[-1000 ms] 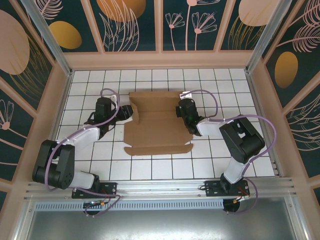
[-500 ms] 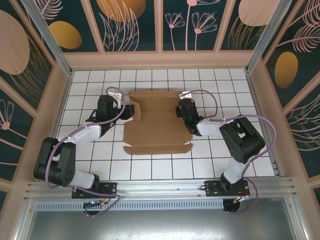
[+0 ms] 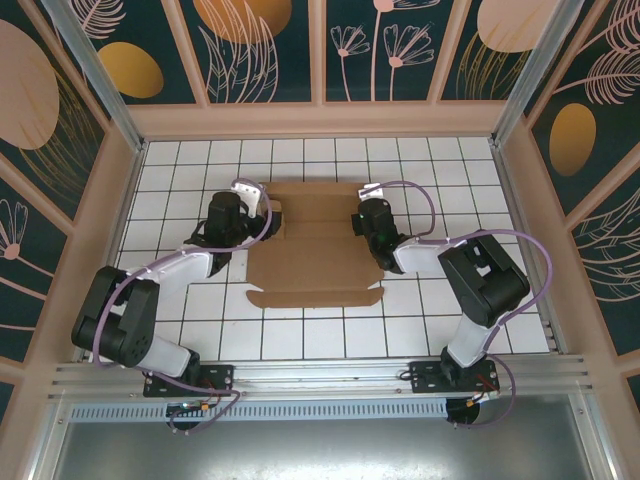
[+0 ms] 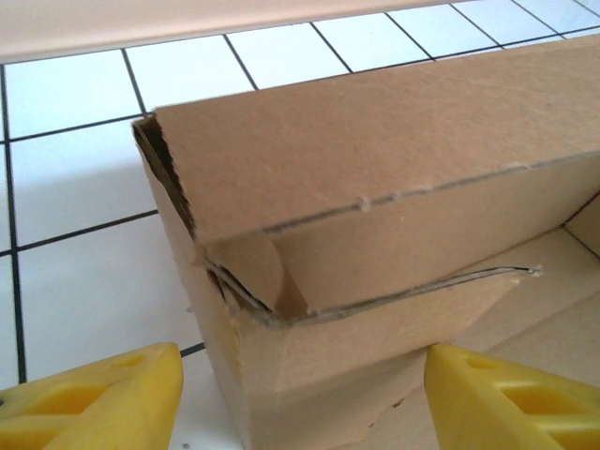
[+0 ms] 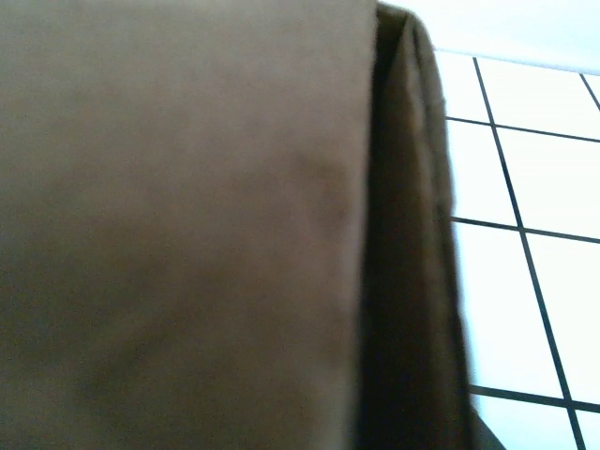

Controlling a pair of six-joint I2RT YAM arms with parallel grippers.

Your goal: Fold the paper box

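Left fingers (image 4: 94, 403) wider, straddling paper box (image 4: 375, 187) wall

Black-jointed, white-shelled arms (image 3: 175, 268) trail lilac cables (image 3: 408, 183); the left pincer (image 4: 302, 398) has yellow fingers (image 4: 94, 398).

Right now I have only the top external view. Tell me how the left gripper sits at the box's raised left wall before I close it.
Observer: In the left wrist view the left gripper is open. One yellow finger is outside the paper box wall, over the white tiles, and the other is inside.
Operator: Report the wall's top edge.
Observer: A flap is bent inward along it, leaving a hollow underneath at the corner.
Operator: Now give me the right wrist view.
Observer: Dark, blurred cardboard sits close to the lens, with tiles to its right.
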